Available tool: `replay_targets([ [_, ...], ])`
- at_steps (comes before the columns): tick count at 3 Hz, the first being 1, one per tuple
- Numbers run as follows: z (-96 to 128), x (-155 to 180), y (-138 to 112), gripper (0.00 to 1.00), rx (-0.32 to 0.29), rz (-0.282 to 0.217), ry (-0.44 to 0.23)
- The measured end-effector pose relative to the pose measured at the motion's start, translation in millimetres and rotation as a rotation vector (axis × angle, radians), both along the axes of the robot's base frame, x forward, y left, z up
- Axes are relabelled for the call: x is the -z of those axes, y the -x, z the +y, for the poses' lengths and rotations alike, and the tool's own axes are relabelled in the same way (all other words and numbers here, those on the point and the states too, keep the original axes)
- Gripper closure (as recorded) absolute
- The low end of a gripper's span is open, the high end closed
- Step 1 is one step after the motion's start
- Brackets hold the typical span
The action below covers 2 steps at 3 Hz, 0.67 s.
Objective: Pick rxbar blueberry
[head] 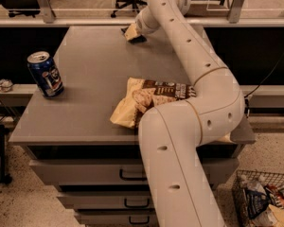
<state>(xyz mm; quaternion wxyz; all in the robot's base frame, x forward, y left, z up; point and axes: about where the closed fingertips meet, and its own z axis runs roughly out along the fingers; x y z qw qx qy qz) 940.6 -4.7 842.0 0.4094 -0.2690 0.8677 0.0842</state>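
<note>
Obs., one arm over grey table [85, 79] with drawers beneath.

- Gripper [132, 32]: at the table's 12 o'clock, close to the far edge, down at the surface. Arm reaches across from the near side. Whether it is open or closed on anything: cannot tell.
- Rxbar blueberry [139, 39]: a dark flat sliver showing directly under the gripper, at its 5 o'clock, lying on the tabletop. Mostly hidden by the gripper.
- Blue soda can [45, 74]: upright, 9 o'clock side of the table, well apart from the gripper.
- Chip bag [142, 100]: cream and brown, lying flat near the table's middle, partly behind the arm's elbow.
- Wire basket [265, 200]: on the floor, 4 o'clock from the table.
</note>
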Motion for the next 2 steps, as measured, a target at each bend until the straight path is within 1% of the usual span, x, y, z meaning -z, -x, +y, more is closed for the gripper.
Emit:
replay_targets([
  [1, -1, -6, 3, 0.88, -0.012, -0.004, 0.014],
  [2, -2, -22, 13, 1.00, -0.049, -0.009, 0.015],
])
